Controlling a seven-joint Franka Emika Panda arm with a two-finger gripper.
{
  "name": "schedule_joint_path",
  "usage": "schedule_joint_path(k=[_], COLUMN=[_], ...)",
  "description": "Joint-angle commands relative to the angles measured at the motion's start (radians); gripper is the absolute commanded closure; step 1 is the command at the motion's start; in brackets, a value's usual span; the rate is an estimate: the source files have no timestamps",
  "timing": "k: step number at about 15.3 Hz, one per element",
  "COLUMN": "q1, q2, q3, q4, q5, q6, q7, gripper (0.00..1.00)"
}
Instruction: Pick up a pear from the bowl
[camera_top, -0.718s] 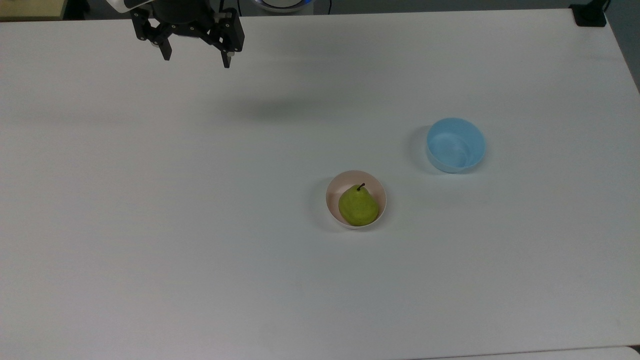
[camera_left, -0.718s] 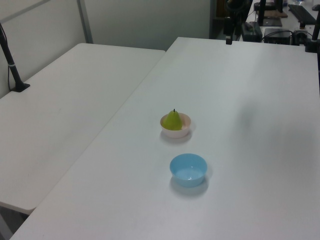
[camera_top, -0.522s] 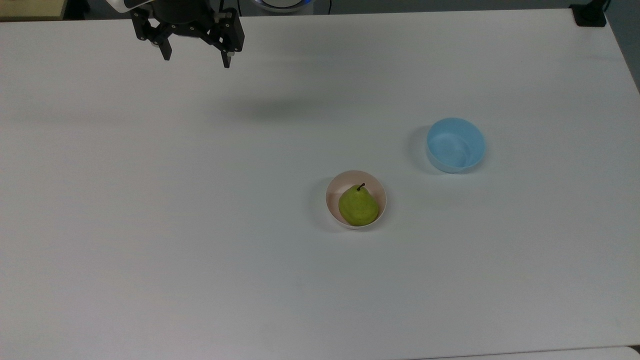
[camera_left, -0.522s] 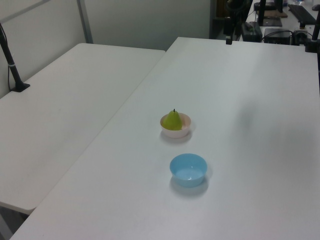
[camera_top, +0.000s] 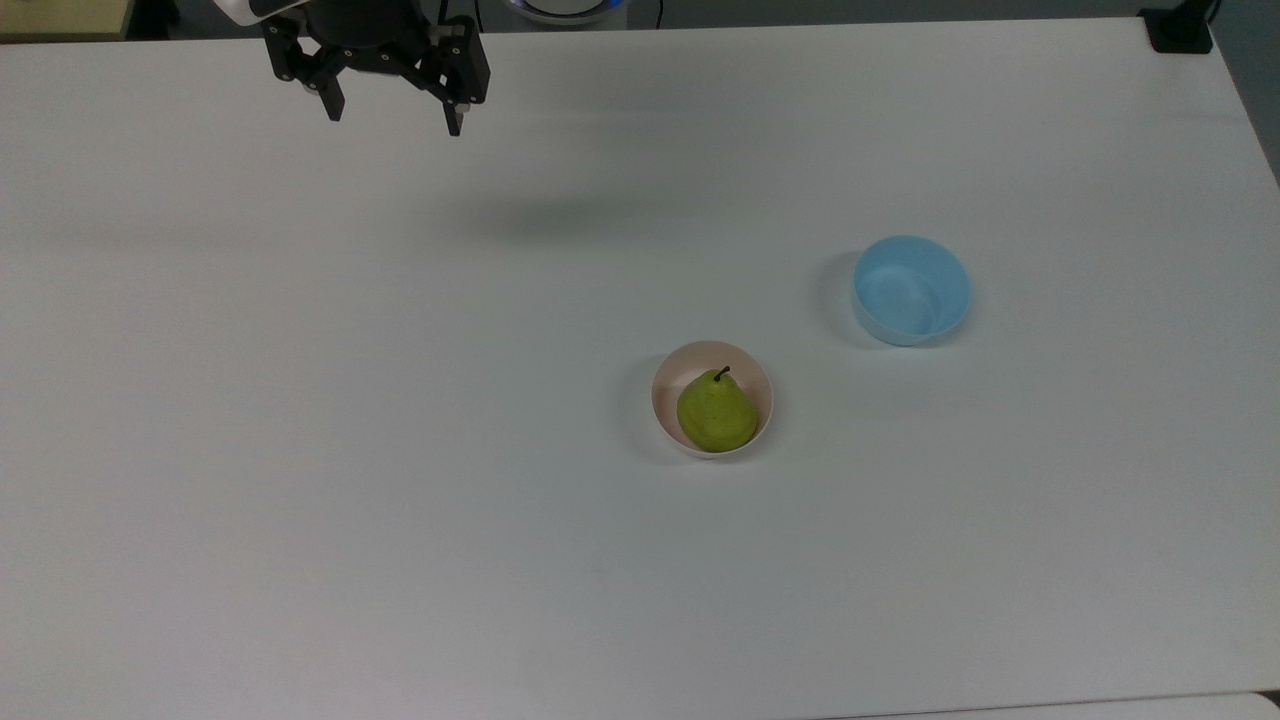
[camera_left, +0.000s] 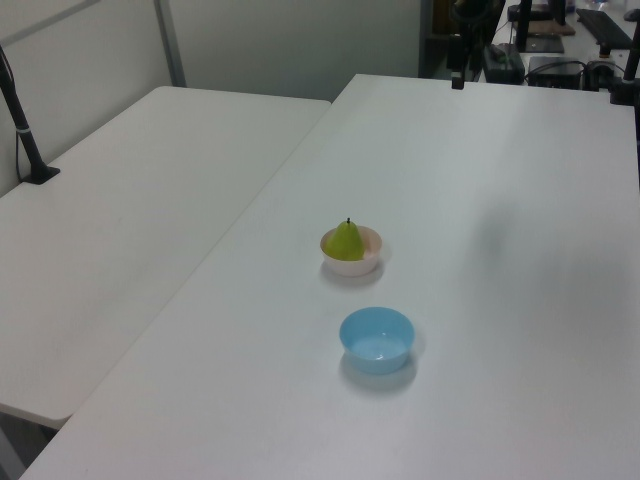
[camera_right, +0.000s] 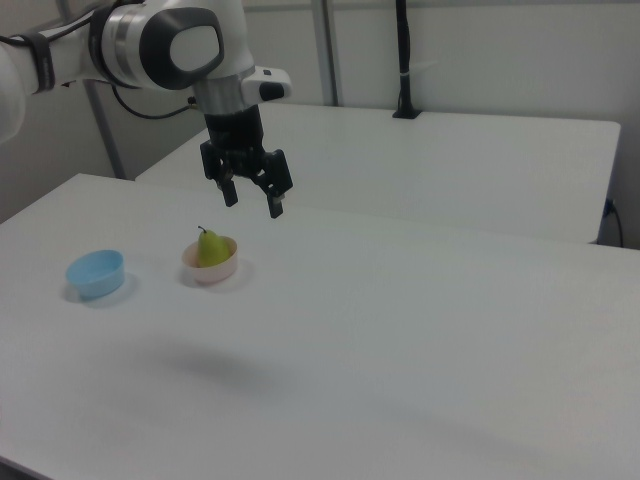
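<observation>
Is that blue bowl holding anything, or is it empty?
Empty. The top view looks straight into the light blue bowl and shows only its bare inside, while the pear sits in the pink bowl beside it.

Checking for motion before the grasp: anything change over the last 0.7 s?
Nothing visibly changed. The gripper hangs open above the table near the top view's upper left, holding nothing. The pear sits stem-up in the pink bowl, and the light blue bowl stands empty to the top view's right of it.
</observation>
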Motion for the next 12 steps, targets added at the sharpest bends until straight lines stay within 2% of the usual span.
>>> schedule_joint_path(k=[1,4,7,12], q1=[0.024,0.099,0.187,0.302], q2=[0.000,0.057,0.136,0.282], q3=[0.006,0.006,0.005,0.003], q4=[-0.004,0.028,0.051,0.079], q5=[0.005,0.005,0.053,0.058], q6=[-0.015,0.006,0.121,0.315], q7=[-0.001,0.016,0.094,0.189], gripper=[0.00,0.00,0.00,0.00])
